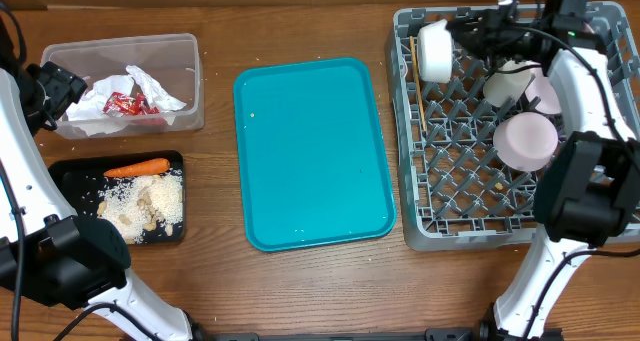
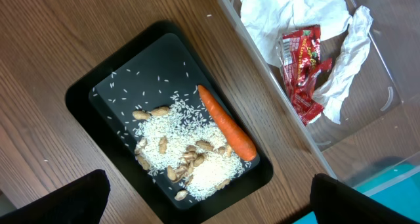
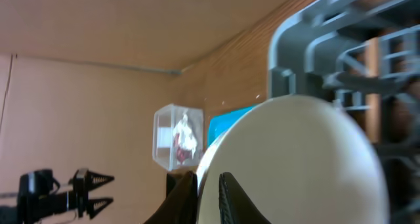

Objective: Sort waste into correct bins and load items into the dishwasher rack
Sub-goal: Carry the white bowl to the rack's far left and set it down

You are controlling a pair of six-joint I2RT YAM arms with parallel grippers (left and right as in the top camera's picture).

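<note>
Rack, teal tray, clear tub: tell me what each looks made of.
Rack: likely rigid grey plastic, matte, with a moulded openwork grid. Teal tray: probably plastic, smooth and slightly glossy. Clear tub: transparent plastic, with see-through walls and rounded corners.

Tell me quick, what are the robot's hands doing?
Left gripper: open, holding nothing.
Right gripper: shut on the rim of a white dish.

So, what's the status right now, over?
Left gripper open, hovering above black tray. Right gripper shut on white bowl, over dishwasher rack's far-left corner. No visible obstruction there.
</note>
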